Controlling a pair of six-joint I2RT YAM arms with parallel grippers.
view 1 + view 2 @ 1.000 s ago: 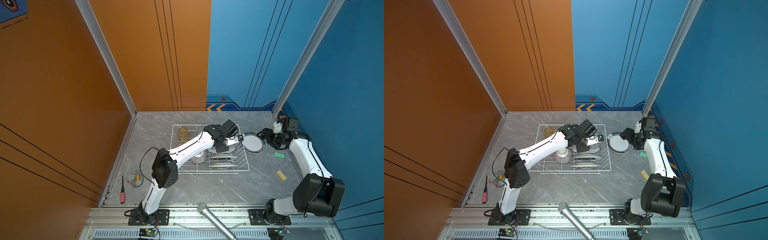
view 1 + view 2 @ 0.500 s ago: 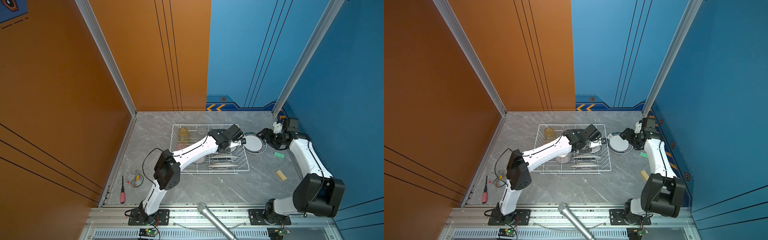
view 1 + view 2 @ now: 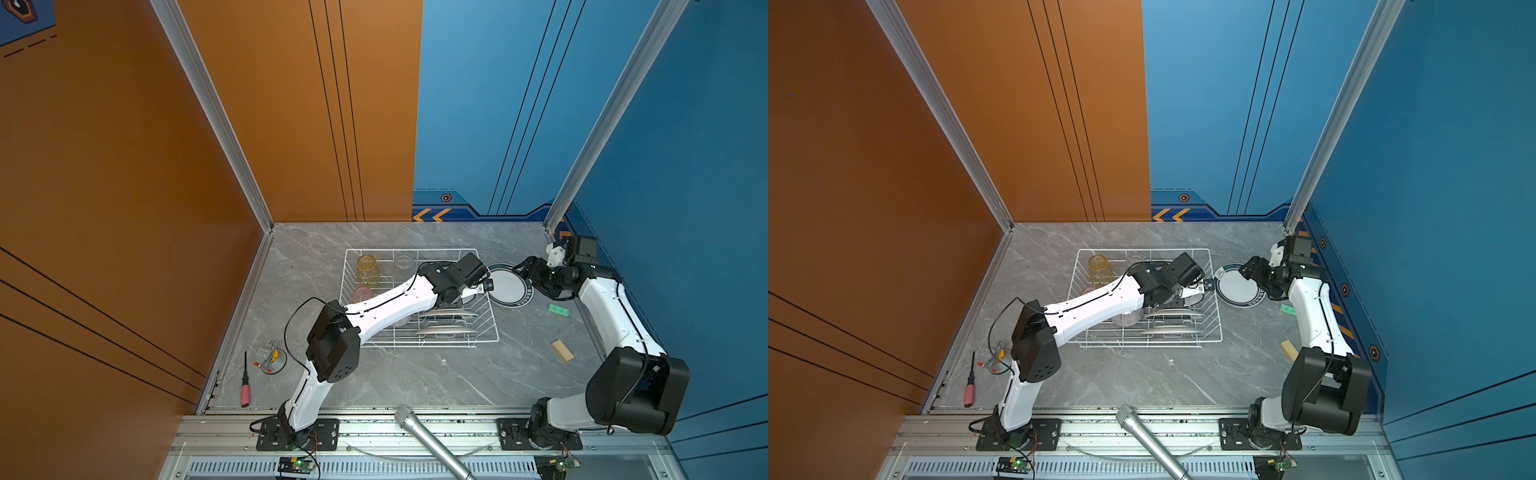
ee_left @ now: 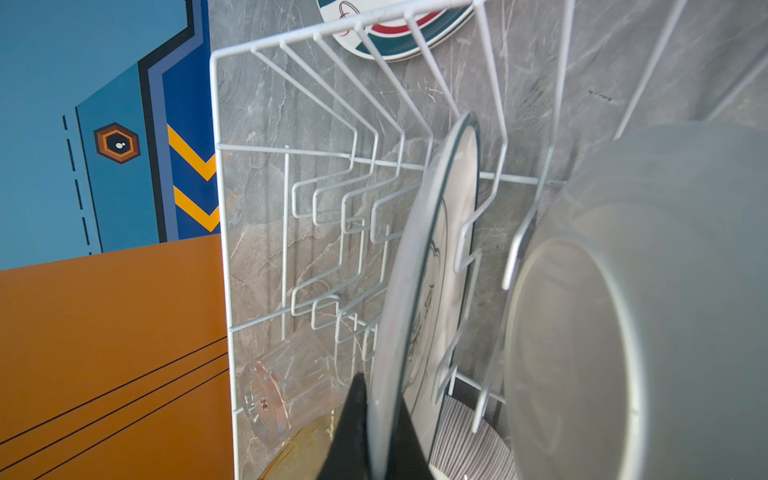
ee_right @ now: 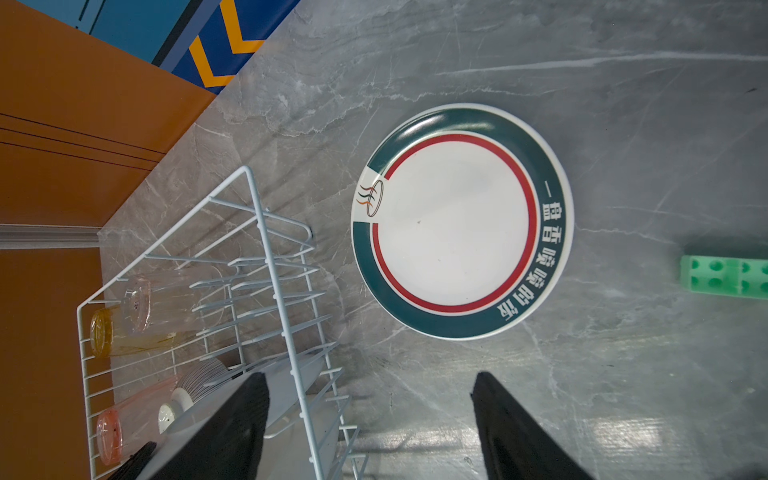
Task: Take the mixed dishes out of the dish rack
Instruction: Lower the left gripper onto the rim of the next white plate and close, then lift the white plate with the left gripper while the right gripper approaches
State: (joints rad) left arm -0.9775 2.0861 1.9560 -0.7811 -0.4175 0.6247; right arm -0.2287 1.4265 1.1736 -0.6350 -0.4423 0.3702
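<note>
**Top views.** The rack (image 3: 440, 343) sits mid-table. The left arm reaches over it, and the left gripper (image 3: 478, 287) is at the rack's right side; its jaws cannot be made out here. An amber glass (image 3: 366, 270), a clear glass (image 3: 403, 262) and a pink glass (image 3: 362, 294) occupy the rack's far-left part. A striped bowl (image 3: 1126, 319) shows under the forearm, inside the rack. Two plates (image 3: 442, 328) stand in the near slots. A rimmed plate (image 3: 507, 286) lies flat on the table just right of the rack. The right gripper (image 3: 525, 270) is at that plate's right edge.

**Left wrist.** The left gripper (image 4: 380, 440) is clamped on the rim of the character plate (image 4: 419, 291), with one black finger (image 4: 353, 432) on each face. The plate stands upright in a rack (image 4: 220, 208) slot. Another plate (image 4: 644, 311) stands beside it, back side showing. The bowl (image 4: 461, 440) and the clear glass (image 4: 286, 390) lie close by.

**Right wrist.** The right gripper (image 5: 370, 428) is spread wide and holds nothing. The rimmed plate (image 5: 461, 220) lies on the table beyond the fingers (image 5: 511, 432), apart from them. A green block (image 5: 723, 276) lies near the plate.
</note>
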